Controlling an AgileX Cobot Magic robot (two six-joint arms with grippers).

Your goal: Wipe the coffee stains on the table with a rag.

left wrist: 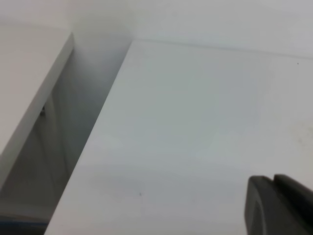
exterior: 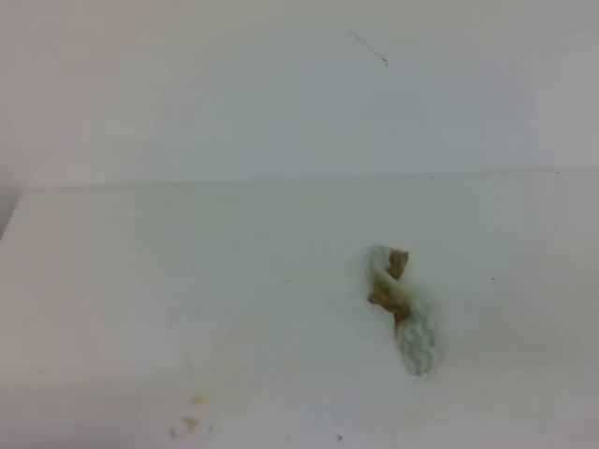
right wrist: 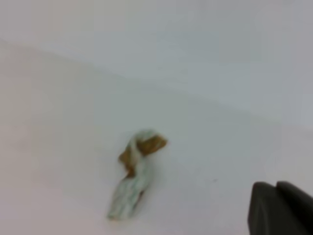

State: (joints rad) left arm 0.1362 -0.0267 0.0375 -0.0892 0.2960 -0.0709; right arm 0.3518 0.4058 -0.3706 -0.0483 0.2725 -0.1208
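The rag [exterior: 404, 311] lies bunched on the white table [exterior: 140, 281], right of the middle, white and pale green with brown patches. No gripper touches it. Faint tan coffee stains [exterior: 187, 426] show as small specks near the front edge, left of the rag. Neither gripper appears in the exterior high view. In the right wrist view the rag [right wrist: 136, 178] lies left of my right gripper [right wrist: 276, 186], whose dark fingers sit together at the bottom right, shut and empty. My left gripper [left wrist: 274, 180] looks the same, shut over bare table [left wrist: 195, 122].
A white wall [exterior: 281, 94] rises behind the table, with a thin dark mark [exterior: 370, 47] on it. In the left wrist view the table's left edge [left wrist: 90, 139] drops into a shadowed gap, with another white surface [left wrist: 29, 93] beyond.
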